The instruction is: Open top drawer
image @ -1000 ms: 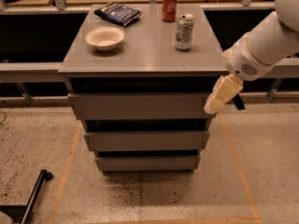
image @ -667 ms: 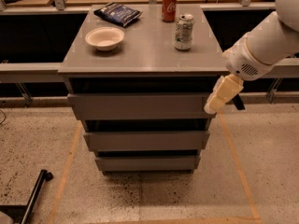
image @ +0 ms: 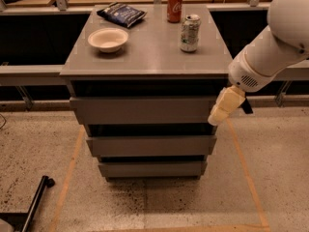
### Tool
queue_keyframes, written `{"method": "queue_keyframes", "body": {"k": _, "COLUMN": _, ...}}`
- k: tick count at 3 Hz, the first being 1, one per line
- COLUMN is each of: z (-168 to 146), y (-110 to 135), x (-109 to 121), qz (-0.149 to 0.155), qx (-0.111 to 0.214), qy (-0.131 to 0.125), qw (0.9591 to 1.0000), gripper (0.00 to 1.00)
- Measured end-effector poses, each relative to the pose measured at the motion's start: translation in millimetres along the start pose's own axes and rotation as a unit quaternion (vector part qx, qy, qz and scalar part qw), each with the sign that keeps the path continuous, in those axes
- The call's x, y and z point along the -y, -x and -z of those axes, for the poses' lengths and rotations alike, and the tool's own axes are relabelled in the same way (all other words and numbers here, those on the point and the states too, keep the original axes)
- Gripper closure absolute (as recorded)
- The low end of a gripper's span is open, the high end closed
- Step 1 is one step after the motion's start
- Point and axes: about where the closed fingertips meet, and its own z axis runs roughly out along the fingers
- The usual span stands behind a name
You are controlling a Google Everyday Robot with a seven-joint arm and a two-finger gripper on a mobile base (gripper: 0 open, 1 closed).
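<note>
- Top drawer [image: 142, 110] sat directly left of the hand [image: 223, 109], beneath the worktop [image: 149, 62].
- Hand hung at its right end; spread or pressed together, could not tell.
- Silver can [image: 189, 33] and bowl [image: 108, 39] stood up-left.

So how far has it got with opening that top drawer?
Early on. Done: the gripper sits at the right end of the top drawer, level with its front panel. In hand: getting a hold there; whether it touches the panel I cannot tell. Left: the whole pull, since the drawer looks shut, with none of its inside showing.
</note>
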Motion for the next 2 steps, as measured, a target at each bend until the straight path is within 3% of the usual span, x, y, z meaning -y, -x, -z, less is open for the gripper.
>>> {"method": "queue_keyframes", "body": {"k": 2, "z": -60, "y": 1, "x": 7, "qz": 0.001, "qx": 0.001, "qy": 0.031, "qw": 0.9995, "gripper": 0.0}}
